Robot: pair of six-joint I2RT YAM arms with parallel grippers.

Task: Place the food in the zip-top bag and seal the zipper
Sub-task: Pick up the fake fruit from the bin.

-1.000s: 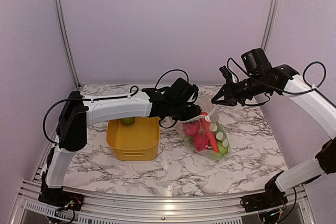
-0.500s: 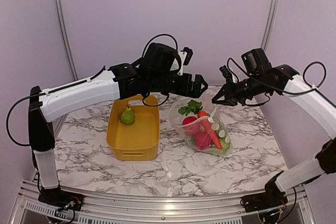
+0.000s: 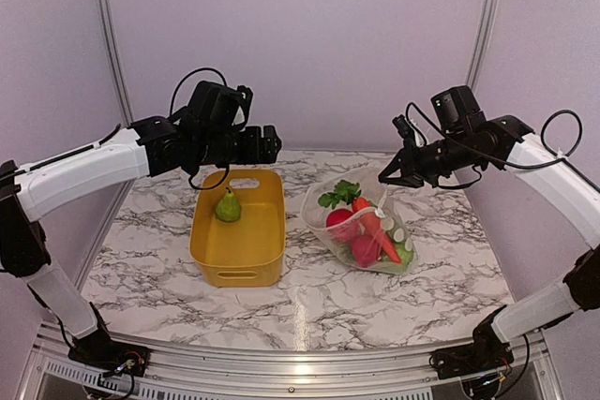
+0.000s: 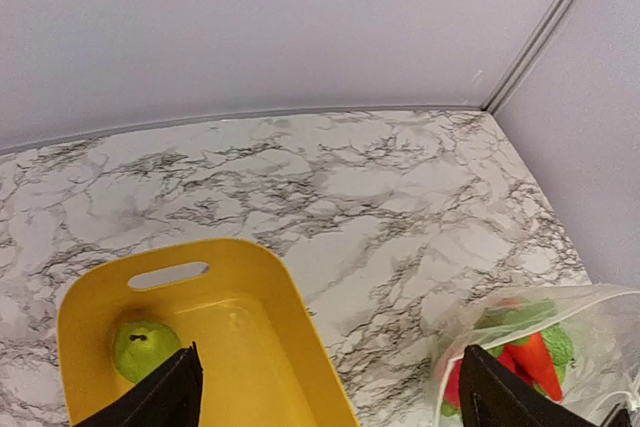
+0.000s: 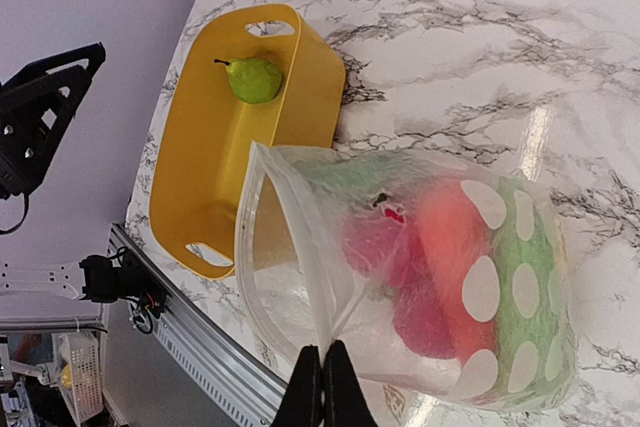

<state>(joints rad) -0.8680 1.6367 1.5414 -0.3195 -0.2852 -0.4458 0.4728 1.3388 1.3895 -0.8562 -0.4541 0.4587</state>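
Observation:
The zip-top bag (image 3: 361,222) lies on the marble right of centre, its mouth held up and open toward the left. My right gripper (image 3: 384,178) is shut on its upper edge (image 5: 322,387), pinching the zipper (image 5: 240,247). Inside the bag (image 5: 420,267) are food pieces: red fruits (image 3: 349,231), a carrot (image 3: 380,236) and leafy greens (image 3: 339,194). A green toy pear (image 3: 227,206) sits in the yellow bin (image 3: 239,264). My left gripper (image 3: 265,144) hangs open and empty above the bin's far end (image 4: 330,392), with the pear (image 4: 143,347) below its left finger.
The yellow bin (image 4: 290,287) stands left of the bag, a hand's width of marble between them. Walls with metal corner posts (image 3: 483,35) close the back and sides. The aluminium front rail (image 3: 300,362) runs along the near edge.
My left gripper opened at the bag's mouth, left the leafy greens inside, then drew back up and left to above the bin. The right gripper kept its hold and did not move.

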